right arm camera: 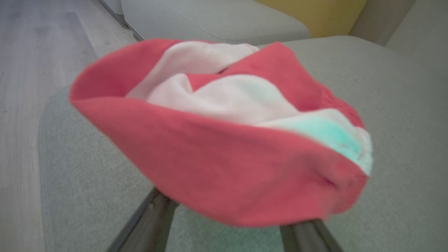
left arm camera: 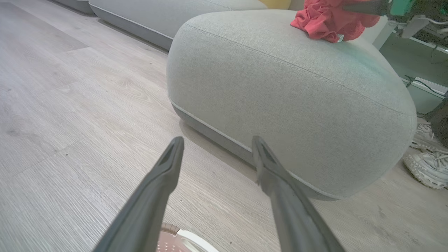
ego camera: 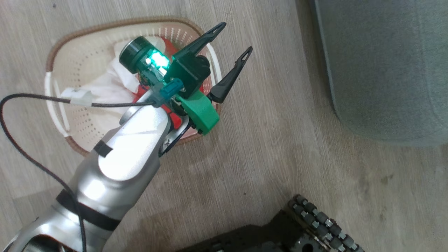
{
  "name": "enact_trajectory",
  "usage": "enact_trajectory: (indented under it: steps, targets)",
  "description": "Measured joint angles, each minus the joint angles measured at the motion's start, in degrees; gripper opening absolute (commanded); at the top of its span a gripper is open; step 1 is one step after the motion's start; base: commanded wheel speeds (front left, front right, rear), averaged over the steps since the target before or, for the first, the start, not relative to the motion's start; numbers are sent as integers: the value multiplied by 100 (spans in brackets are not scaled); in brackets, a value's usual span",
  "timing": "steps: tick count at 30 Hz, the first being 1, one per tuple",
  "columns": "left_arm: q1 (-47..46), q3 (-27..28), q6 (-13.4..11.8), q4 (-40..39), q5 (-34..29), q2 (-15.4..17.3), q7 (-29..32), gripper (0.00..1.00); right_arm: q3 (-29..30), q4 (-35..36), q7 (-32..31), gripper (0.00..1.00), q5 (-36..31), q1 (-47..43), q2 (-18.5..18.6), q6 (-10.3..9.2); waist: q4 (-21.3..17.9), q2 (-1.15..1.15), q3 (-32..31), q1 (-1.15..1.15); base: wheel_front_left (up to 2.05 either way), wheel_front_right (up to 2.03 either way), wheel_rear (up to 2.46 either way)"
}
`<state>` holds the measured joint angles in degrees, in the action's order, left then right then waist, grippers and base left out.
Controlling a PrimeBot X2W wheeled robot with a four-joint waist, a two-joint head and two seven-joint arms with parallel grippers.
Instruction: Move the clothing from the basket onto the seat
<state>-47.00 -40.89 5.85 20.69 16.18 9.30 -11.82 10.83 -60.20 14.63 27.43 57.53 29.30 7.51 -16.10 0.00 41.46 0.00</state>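
On the far top of the grey-green seat (left arm camera: 280, 87), a crumpled red garment (left arm camera: 325, 21) lies under your right gripper (left arm camera: 367, 7), as the low left wrist view shows. Seen close from the right wrist, the garment (right arm camera: 217, 168) is a blurred bowl of bright red cloth with a pale pink-white lining, tinged green at one edge. The seat's woven fabric (right arm camera: 402, 105) spreads beneath it. The cloth covers the tips of the right gripper's fingers (right arm camera: 154, 220); the lengths you can see stand wide apart. Whether the cloth touches the hidden tips, you cannot tell.

Beside the seat (ego camera: 385, 70), apart from it on the pale wood floor (ego camera: 280, 157), sits the cream basket (ego camera: 80, 59) with its brown rim and perforated walls. A rumpled white garment (ego camera: 108, 84) and a second red piece (ego camera: 170, 45) lie inside. Your left gripper (ego camera: 235, 36) hangs over the basket's seat-side rim at the end of a silver forearm (ego camera: 133, 147), jaws spread wide and empty. From its own wrist, the left gripper (left arm camera: 217, 140) points at the seat's rounded, stitched flank, with the basket's rim (left arm camera: 182, 238) just below. White trainers (left arm camera: 427, 164) lie on the floor by the seat's end, and a grey sofa (left arm camera: 157, 14) runs behind the seat.
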Motion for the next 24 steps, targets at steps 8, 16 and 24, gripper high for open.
enact_trajectory:
  steps: [8, 16, 24]
  targets:
    - [135, 52, -51, 439, 211, -158, -199, 100, -388, 712, 0, 100, 227, -1021, -1, 0, 81, 0, -679, 0, 0, 0, 0]
    - [678, 412, -152, 635, 388, -237, -246, 100, -677, 1443, 0, 100, 289, -1719, -120, -1, 230, 0, -1459, 0, 0, 0, 0]
    - [1372, 999, -225, 565, 401, -241, -247, 100, -1063, 2035, 0, 100, 179, -2152, -305, -1, 490, 0, -2197, -1, 0, 0, 0]
